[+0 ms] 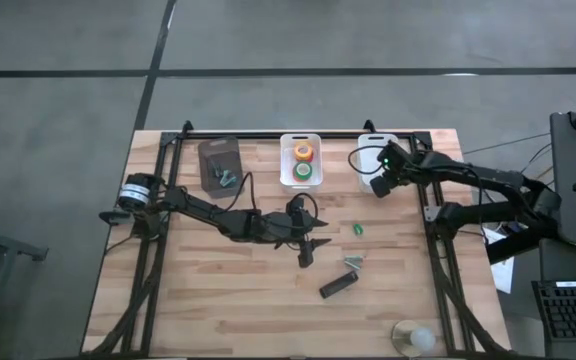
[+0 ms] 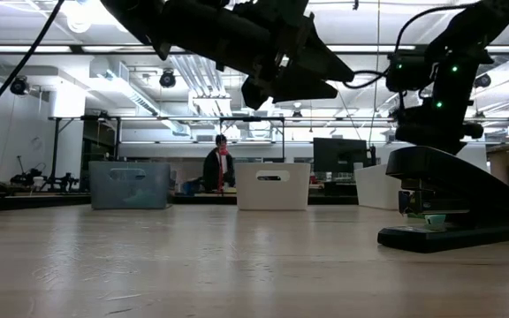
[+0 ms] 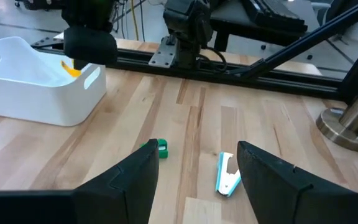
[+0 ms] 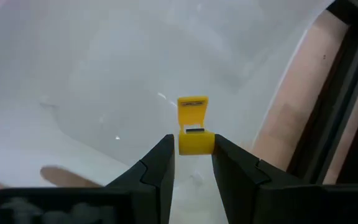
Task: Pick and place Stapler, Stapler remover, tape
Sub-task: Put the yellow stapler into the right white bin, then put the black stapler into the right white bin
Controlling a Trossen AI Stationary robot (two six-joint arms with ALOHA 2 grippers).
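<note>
The black stapler (image 1: pixel 337 286) lies flat on the wooden worktop (image 1: pixel 218 310) toward the near edge, right of centre, well apart from both arms. In the low view it fills the right foreground, and nothing stands between it and the camera. Just beyond it on the bare boards rest a pale blue-and-white staple remover (image 3: pixel 227 175) and a small green piece (image 3: pixel 161 148), each apart from the other.

Along the far edge stand three bins: a grey one (image 1: pixel 219 163) toward the left corner with silvery pieces inside, a white middle bin (image 1: pixel 301 161) holding the tape rolls (image 1: pixel 302 161) (orange and red on top, green beneath), and a white right-hand bin (image 3: pixel 36 78).

The left gripper (image 1: pixel 308 240) hangs over mid-worktop with its jaws spread wide and empty; its wrist view frames the staple remover and green piece between its fingers (image 3: pixel 132 180).

The right gripper (image 1: pixel 380 183) hangs over the right-hand bin, which it partly hides from above. Its wrist view shows the bin's inside: a small yellow clip-like piece (image 4: pixel 194 132) sits between the fingertips (image 4: pixel 160 158), jaws partly parted; whether they press it I cannot tell.

A round silvery base (image 1: pixel 412 338) stands at the near right corner. Beyond the table a person (image 2: pixel 218 166) shows in the low view only.
</note>
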